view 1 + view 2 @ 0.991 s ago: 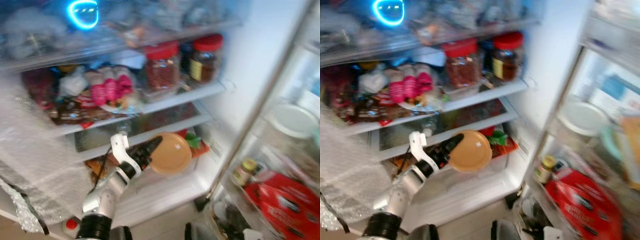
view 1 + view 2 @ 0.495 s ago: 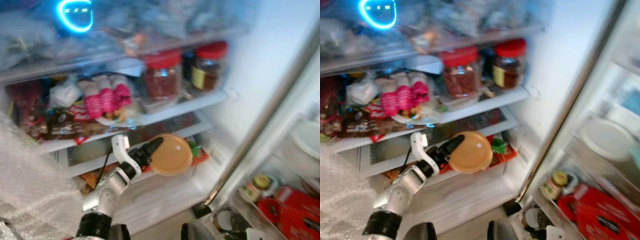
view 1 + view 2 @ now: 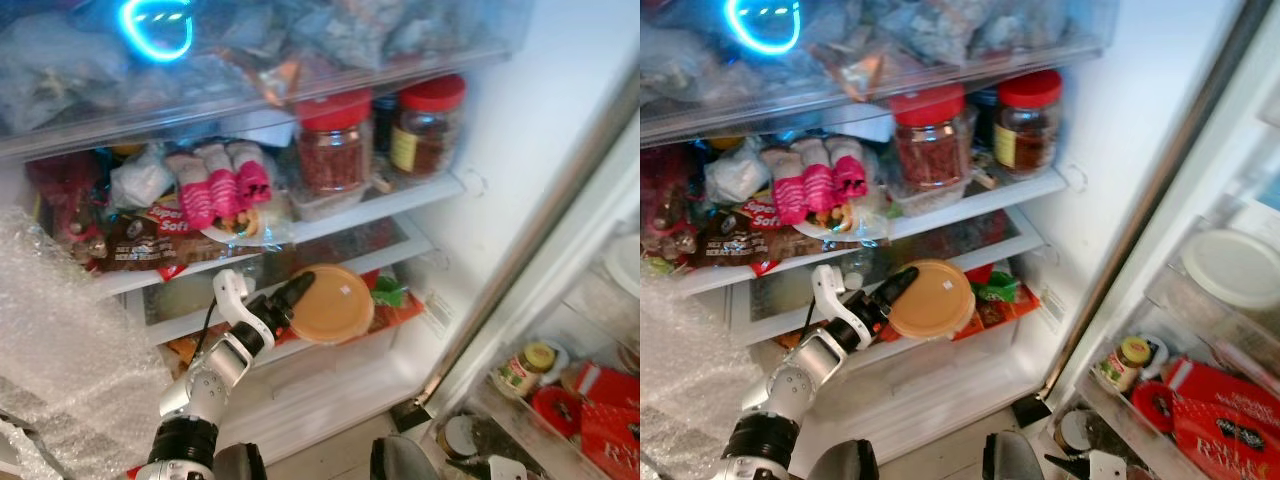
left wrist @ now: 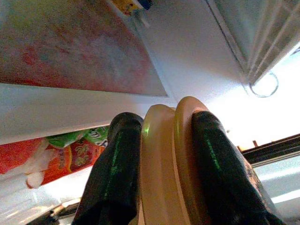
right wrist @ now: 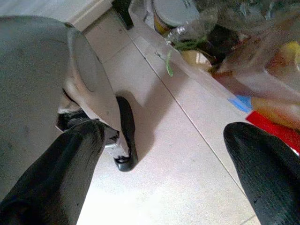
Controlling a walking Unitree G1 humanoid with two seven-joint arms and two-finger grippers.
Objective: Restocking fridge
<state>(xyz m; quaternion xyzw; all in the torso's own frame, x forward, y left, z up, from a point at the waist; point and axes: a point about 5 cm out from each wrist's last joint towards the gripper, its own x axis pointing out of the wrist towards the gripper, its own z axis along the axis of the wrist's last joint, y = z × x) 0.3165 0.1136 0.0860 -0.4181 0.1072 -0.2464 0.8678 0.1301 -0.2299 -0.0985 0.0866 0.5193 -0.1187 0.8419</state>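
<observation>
Left end effector (image 3: 297,297) clamps tan lidded container (image 3: 333,305) (rim (image 4: 165,154) pinched, wrist view).

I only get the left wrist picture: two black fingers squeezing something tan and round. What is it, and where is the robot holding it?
Observer: The left gripper holds a round tan lidded container on edge, in front of the fridge's lower shelf.
Operator: What's on the shelf above?
Observer: Two red-lidded jars, with pink-wrapped packets to their left.
Operator: Is the other arm busy?
Observer: No. The right gripper hangs open over the tiled floor.
Operator: Is the fridge door open?
Observer: Yes, to the right; its door rack holds a small yellow-lidded jar and red packs.
</observation>
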